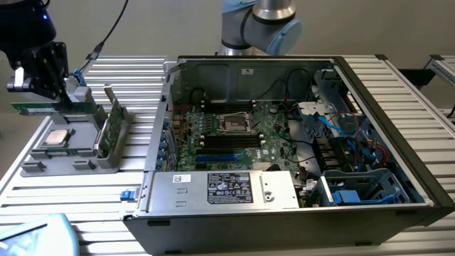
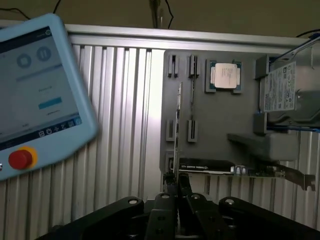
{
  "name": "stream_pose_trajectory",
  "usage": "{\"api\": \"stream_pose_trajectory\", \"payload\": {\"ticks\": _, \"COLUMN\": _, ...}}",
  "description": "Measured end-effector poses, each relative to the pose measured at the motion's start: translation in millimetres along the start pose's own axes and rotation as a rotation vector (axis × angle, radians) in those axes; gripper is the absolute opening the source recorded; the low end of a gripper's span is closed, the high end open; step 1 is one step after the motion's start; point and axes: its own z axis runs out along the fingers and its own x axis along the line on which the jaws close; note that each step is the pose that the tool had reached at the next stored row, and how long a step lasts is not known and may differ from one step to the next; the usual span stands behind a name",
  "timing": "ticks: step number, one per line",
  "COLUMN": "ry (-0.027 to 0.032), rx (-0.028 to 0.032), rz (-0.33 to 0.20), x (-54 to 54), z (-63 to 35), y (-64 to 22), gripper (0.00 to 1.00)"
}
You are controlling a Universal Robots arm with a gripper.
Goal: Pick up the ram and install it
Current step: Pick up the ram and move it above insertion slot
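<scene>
Over the ribbed bench [image 1: 92, 178], upper left in the exterior view, the claw [image 2: 178, 181] pinches the ram [image 1: 34, 108], long axis level, computer case [image 1: 284, 226] rightward.

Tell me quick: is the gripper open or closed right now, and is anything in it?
Gripper: closed on the ram, gripping it near its middle at the grey parts tray.

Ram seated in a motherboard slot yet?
No, the ram is clamped in the gripper at the gray tray, outside the computer case.
</scene>
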Motion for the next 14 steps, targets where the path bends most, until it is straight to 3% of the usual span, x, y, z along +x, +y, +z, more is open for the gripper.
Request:
{"api": "stream_pose_trajectory", "payload": {"ticks": 4, "ry": -0.0042, "rx": -0.0024, "rz": 0.0, "x": 1.0, "z": -17.8, "y": -15.1, "gripper": 0.13}}
{"api": "stream_pose_trajectory", "payload": {"ticks": 7, "ry": -0.0094, "rx": -0.0075, "rz": -0.001, "x": 2.1, "z": -26.9, "y": -22.3, "gripper": 0.13}}
{"api": "stream_pose_trajectory", "payload": {"ticks": 14, "ry": -0.0223, "rx": -0.0399, "rz": -0.001, "x": 5.8, "z": -37.5, "y": -31.5, "gripper": 0.13}}
